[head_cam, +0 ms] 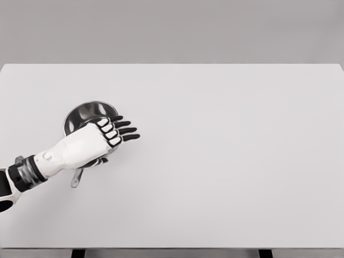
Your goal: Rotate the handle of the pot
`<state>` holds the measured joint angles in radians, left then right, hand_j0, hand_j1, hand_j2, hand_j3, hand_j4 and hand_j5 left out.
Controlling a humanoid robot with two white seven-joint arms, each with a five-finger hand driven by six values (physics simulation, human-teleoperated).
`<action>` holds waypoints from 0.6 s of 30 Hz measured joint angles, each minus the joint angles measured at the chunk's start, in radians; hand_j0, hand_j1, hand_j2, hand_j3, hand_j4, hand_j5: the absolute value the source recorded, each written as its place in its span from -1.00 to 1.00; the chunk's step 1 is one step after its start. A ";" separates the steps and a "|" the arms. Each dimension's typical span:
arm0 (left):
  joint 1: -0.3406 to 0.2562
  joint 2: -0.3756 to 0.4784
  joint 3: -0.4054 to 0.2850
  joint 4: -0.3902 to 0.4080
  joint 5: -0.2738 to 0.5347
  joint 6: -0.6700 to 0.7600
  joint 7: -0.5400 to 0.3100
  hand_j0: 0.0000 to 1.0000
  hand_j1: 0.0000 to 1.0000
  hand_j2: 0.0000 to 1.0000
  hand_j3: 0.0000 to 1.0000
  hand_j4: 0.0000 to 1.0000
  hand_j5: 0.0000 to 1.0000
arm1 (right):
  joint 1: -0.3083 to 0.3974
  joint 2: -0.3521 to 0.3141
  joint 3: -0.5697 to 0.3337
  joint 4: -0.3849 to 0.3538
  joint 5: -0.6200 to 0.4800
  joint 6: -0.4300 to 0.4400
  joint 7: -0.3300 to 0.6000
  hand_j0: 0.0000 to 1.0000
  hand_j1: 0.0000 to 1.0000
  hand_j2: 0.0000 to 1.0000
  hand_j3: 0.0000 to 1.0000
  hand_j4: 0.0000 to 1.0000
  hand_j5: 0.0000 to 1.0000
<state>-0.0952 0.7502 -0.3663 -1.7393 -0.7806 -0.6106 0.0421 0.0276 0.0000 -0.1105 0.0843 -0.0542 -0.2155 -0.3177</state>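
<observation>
Over the near side of the pot (86, 112) hangs the left hand (102, 134), fingers (128, 130) stretched flat, gripping nothing. Its handle (76, 178) juts toward the robot beneath the wrist. Seemingly the approach is done; next the hand must turn that handle left.

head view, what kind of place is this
Likely a bare simulated test bench, not a real kitchen: one plain white table, a blank grey backdrop, a lone steel pot under the left robot hand.

A single head view looks down and forward at the table (226, 161) (from fairly high), taking in its whole far edge and both sides.
</observation>
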 measured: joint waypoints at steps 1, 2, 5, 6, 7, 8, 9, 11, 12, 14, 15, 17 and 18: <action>0.006 0.002 0.003 0.000 0.000 0.000 0.000 1.00 1.00 1.00 1.00 1.00 1.00 | 0.002 0.000 0.000 0.000 0.000 0.000 0.000 1.00 1.00 1.00 1.00 1.00 1.00; 0.008 0.004 0.006 0.000 0.000 0.000 0.000 1.00 1.00 1.00 1.00 1.00 1.00 | 0.000 0.000 0.000 0.000 0.000 0.000 0.000 1.00 1.00 1.00 1.00 1.00 1.00; 0.011 0.009 0.019 0.000 0.001 0.000 0.000 1.00 1.00 1.00 1.00 1.00 1.00 | 0.002 0.000 0.000 0.000 0.000 0.000 0.000 1.00 1.00 1.00 1.00 1.00 1.00; 0.015 0.011 0.021 0.001 0.001 0.000 0.000 1.00 1.00 1.00 1.00 1.00 1.00 | 0.002 0.000 0.000 0.000 0.000 0.000 0.000 1.00 1.00 1.00 1.00 1.00 1.00; 0.015 0.012 0.024 0.001 0.001 0.000 0.000 1.00 1.00 1.00 1.00 1.00 1.00 | 0.002 0.000 0.000 0.000 0.000 0.000 0.000 1.00 1.00 1.00 1.00 1.00 1.00; 0.017 0.013 0.028 0.001 0.001 0.000 0.000 1.00 1.00 1.00 1.00 1.00 1.00 | 0.002 0.000 0.000 0.000 0.000 0.000 0.000 1.00 1.00 1.00 1.00 1.00 1.00; 0.017 0.015 0.033 0.001 0.001 0.000 0.000 1.00 1.00 1.00 1.00 1.00 1.00 | 0.000 0.000 0.000 0.000 0.000 0.000 0.000 1.00 1.00 1.00 1.00 1.00 1.00; 0.032 0.022 0.043 0.001 0.002 0.000 0.000 1.00 1.00 1.00 1.00 1.00 1.00 | 0.002 0.000 -0.001 0.000 0.000 0.000 0.000 1.00 1.00 1.00 1.00 1.00 1.00; 0.038 0.024 0.051 0.001 0.003 0.000 0.000 1.00 1.00 1.00 1.00 1.00 1.00 | 0.002 0.000 0.000 0.000 0.000 0.000 0.000 1.00 1.00 1.00 1.00 1.00 1.00; 0.038 0.028 0.066 0.002 0.003 0.000 0.000 1.00 1.00 1.00 1.00 1.00 1.00 | 0.002 0.000 0.000 0.000 0.000 0.000 0.000 1.00 1.00 1.00 1.00 1.00 1.00; 0.040 0.030 0.070 0.002 0.003 0.000 0.000 1.00 1.00 1.00 1.00 1.00 1.00 | 0.000 0.000 0.000 0.000 0.000 0.000 0.000 1.00 1.00 1.00 1.00 1.00 1.00; 0.040 0.035 0.076 0.002 0.004 0.000 0.000 1.00 1.00 1.00 1.00 1.00 1.00 | 0.002 0.000 0.000 0.000 0.000 0.000 0.000 1.00 1.00 1.00 1.00 1.00 1.00; 0.040 0.038 0.079 0.002 0.005 0.000 0.000 1.00 1.00 1.00 1.00 1.00 1.00 | 0.002 0.000 0.000 0.000 0.000 0.000 0.000 1.00 1.00 1.00 1.00 1.00 1.00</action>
<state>-0.0552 0.7878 -0.2878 -1.7378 -0.7755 -0.6106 0.0423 0.0291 0.0000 -0.1104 0.0844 -0.0543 -0.2156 -0.3175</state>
